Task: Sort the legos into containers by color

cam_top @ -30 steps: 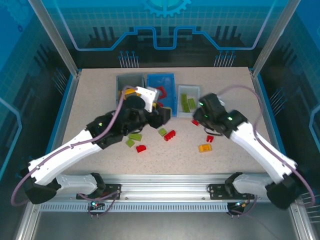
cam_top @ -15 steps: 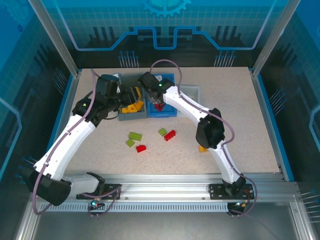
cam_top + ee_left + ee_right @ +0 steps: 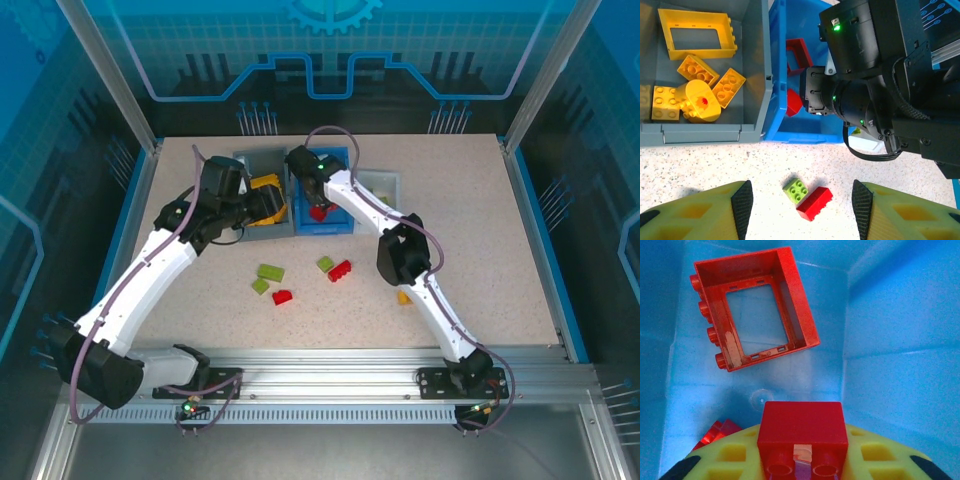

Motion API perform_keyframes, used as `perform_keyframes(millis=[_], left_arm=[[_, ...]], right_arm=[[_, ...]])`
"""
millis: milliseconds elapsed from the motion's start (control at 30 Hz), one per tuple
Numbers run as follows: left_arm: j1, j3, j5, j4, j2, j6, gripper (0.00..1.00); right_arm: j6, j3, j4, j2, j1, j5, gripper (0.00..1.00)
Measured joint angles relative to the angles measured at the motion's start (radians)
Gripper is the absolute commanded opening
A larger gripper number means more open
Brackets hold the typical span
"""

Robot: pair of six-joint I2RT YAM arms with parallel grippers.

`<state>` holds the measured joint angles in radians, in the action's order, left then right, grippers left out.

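Starting at your left, the left gripper (image 3: 800, 220) hovers at the front of the grey bin (image 3: 760, 65). Its jaws are spread wide and hold nothing; between the yellow fingers (image 3: 695, 215) you see a green lego and a red lego on the speckled table (image 3: 700, 160). Inside the grey bin lie the yellow legos: a yellow frame (image 3: 697, 35) at the far side, with several yellow bricks (image 3: 697, 70) and a yellow round piece (image 3: 700, 102) nearer the front wall.

Just beside the grey bin on its right stands the blue bin (image 3: 776, 90). The right gripper (image 3: 802, 462) reaches down into it, jaws closed on a red brick (image 3: 802, 425) whose studs face the wrist camera. Beyond that brick a red frame (image 3: 755, 307) lies on the bin floor. Another red piece (image 3: 715, 432) shows at the lower left, partly hidden by a finger.

Right of the blue bin you find the white tray (image 3: 385, 180), partly covered by the right arm; green legos lie in it.

On the table in front of the bins, running left to right, lie:
- a small green lego (image 3: 260, 286)
- a large green lego (image 3: 270, 272)
- a low red lego (image 3: 283, 296)
- a square green lego (image 3: 325, 264), touching a long red lego (image 3: 341, 270)
- an orange lego (image 3: 404, 297), half hidden under the right arm
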<state>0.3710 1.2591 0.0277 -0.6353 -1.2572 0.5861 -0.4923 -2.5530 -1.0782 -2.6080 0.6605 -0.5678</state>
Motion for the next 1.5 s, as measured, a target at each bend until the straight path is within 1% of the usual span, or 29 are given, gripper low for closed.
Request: perform_keyframes(millis=[67, 200, 333, 467, 600, 700, 900, 1100, 1233, 1267, 1333, 1433, 1500], left_arm=[[0.0, -0.009, 0.0, 0.0, 0.005, 0.0, 0.59], [0.0, -0.02, 0.0, 0.004, 0.017, 0.0, 0.59], [0.0, -0.034, 0.0, 0.004, 0.032, 0.0, 0.59], [0.0, -0.051, 0.0, 0.0, 0.041, -0.001, 0.6], [0.0, -0.067, 0.0, -0.026, 0.05, -0.005, 0.6], [0.0, -0.083, 0.0, -0.054, 0.066, -0.012, 0.6], [0.0, -0.098, 0.0, -0.115, 0.093, -0.039, 0.6], [0.0, -0.174, 0.001, -0.158, 0.116, -0.046, 0.6], [0.009, -0.216, 0.002, -0.177, 0.129, -0.046, 0.6], [0.023, -0.221, 0.004, -0.175, 0.13, -0.046, 0.6], [0.103, -0.227, 0.016, -0.161, 0.129, -0.055, 0.6], [0.308, -0.222, 0.021, -0.081, 0.085, -0.083, 0.6], [0.444, -0.2, 0.019, -0.003, -0.005, -0.111, 0.61]], right_arm=[[0.005, 0.0, -0.005, 0.0, 0.0, 0.002, 0.47], [0.005, -0.001, -0.006, 0.001, 0.003, 0.003, 0.53], [0.002, 0.035, -0.005, 0.046, 0.013, 0.002, 0.53], [-0.006, 0.074, -0.003, 0.153, 0.033, -0.002, 0.51], [-0.008, 0.151, 0.03, 0.331, 0.061, -0.013, 0.51], [-0.008, 0.287, 0.087, 0.505, 0.086, -0.03, 0.51], [-0.003, 0.657, 0.228, 0.86, 0.143, -0.022, 0.53], [0.02, 1.04, 0.348, 1.144, 0.214, 0.063, 0.54], [0.014, 1.228, 0.373, 1.3, 0.263, 0.129, 0.54], [0.003, 1.264, 0.374, 1.335, 0.272, 0.137, 0.54], [-0.032, 1.326, 0.368, 1.398, 0.283, 0.14, 0.54], [-0.144, 1.403, 0.302, 1.498, 0.283, 0.103, 0.55], [-0.241, 1.443, 0.227, 1.578, 0.283, 0.061, 0.57]])
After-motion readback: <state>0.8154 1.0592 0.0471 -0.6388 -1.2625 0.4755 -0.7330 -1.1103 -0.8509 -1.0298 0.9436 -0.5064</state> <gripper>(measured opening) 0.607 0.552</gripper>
